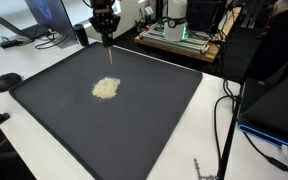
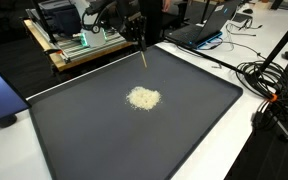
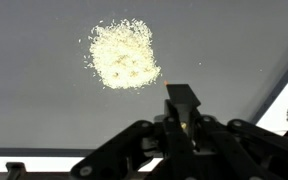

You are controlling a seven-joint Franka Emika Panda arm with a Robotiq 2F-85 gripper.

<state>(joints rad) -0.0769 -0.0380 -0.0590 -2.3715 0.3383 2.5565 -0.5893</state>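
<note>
A small pile of pale grains (image 1: 106,88) (image 2: 143,98) (image 3: 123,55) lies near the middle of a large black mat (image 1: 164,110) (image 2: 84,130) (image 3: 34,100). My gripper (image 1: 106,33) (image 2: 136,28) (image 3: 182,115) hangs above the mat's far edge, behind the pile, and is shut on a thin tan stick-like tool (image 1: 110,55) (image 2: 144,55). The tool points down at a slant, with its lower end close over the mat and apart from the grains. In the wrist view, its tan end (image 3: 181,97) sticks out between the jaws, short of the pile.
The mat covers a white table (image 1: 209,130) (image 2: 269,150). Behind it stand a wooden board with equipment (image 1: 179,42) (image 2: 84,48) and laptops (image 1: 44,20) (image 2: 209,25). Cables (image 1: 229,110) (image 2: 269,90) trail along one side. A black round object (image 1: 7,81) sits by a corner.
</note>
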